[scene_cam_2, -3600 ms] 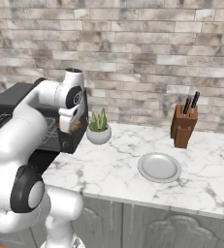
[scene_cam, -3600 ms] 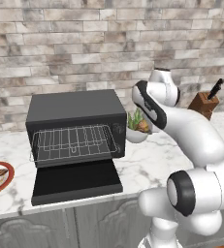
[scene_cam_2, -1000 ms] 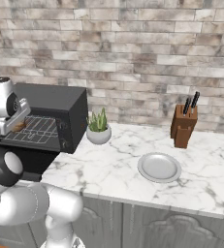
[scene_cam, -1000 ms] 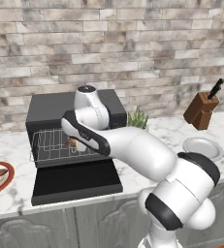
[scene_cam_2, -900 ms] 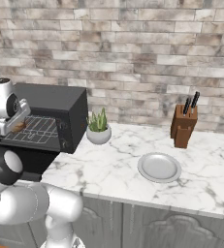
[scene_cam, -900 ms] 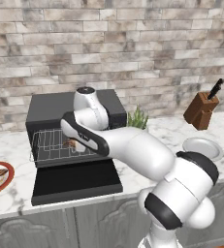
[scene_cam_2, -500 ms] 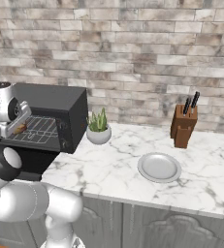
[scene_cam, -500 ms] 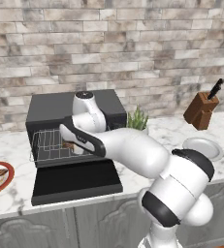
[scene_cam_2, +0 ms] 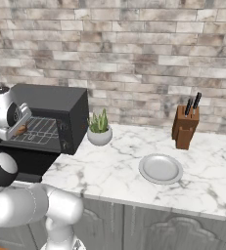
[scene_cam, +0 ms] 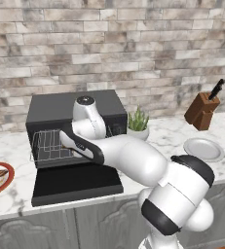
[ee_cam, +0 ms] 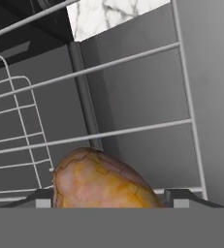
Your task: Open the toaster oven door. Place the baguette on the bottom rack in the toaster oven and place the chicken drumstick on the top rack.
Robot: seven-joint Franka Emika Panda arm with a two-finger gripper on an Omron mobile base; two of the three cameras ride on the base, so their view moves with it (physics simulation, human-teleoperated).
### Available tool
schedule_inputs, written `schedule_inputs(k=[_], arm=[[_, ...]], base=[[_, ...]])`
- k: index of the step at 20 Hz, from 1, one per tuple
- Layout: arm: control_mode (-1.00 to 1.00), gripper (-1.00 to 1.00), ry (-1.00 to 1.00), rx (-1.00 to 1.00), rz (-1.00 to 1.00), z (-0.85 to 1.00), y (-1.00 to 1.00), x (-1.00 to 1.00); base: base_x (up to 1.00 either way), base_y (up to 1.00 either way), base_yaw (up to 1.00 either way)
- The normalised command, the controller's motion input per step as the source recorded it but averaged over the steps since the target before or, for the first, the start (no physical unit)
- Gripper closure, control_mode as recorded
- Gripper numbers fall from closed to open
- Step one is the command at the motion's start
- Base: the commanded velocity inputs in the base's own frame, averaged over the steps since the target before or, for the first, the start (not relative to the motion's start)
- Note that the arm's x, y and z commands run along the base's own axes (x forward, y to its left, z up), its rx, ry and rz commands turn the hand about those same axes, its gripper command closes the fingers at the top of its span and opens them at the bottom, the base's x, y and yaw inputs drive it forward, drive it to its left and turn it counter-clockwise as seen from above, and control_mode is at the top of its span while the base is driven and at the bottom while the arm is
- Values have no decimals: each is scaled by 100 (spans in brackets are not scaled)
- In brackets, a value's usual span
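Drumstick (ee_cam: 101, 179) lower centre of hand view, between fingers, grasped, over rack (ee_cam: 133, 131) inside oven (scene_cam: 60, 109). Looks greasy, rounded, firm: grip thick end squarely.

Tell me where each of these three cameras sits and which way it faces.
Left base view: behind the arm's left, facing the matte black toaster oven, its lowered black door and pulled-out silver wire rack; white arm rises lower right.
Right base view: behind the arm's right, facing the marble counter; arm at left, golden-brown chicken drumstick in the gripper.
Hand view: on the hand, looking along the gripper at the drumstick against rack wires.
Both base views share the oven, potted plant, knife block and grey plate.
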Motion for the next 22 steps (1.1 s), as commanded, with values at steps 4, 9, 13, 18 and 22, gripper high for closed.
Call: schedule_inputs(k=[4,9,13,18,22], arm=[[-100,100,-2,0,-21,0,32,3],[-100,100,0,0,-20,0,30,0],[-100,-100,1,0,-15,0,24,0],[-100,-100,1,0,-11,0,16,0],[-100,-100,0,0,-11,0,9,0]], base=[[0,0,0],[0,0,0],[0,0,0],[0,0,0],[0,0,0]])
